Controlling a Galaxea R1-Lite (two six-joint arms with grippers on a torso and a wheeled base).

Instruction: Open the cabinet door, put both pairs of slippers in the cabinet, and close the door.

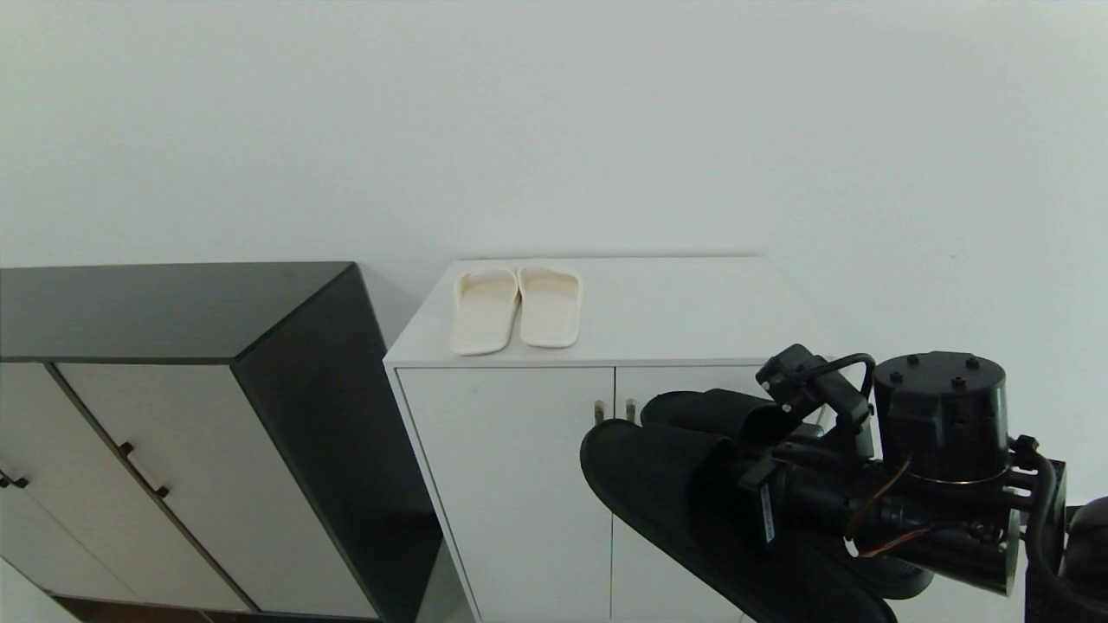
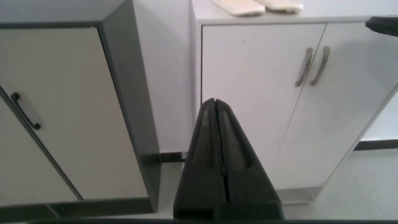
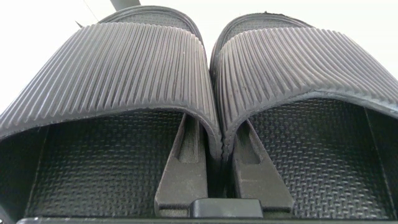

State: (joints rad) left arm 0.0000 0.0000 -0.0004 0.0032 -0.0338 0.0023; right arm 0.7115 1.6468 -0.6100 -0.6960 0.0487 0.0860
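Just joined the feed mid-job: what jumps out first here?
The black slippers, pinched side by side in the right end effector, hang in front of the white cabinet. The cream slippers lie on its top at the left, and its doors are shut.

No lettering, number, brand or sign can be read in any view. A small pale sticker on the right arm, just behind the black slippers, carries print that is too small to make out.
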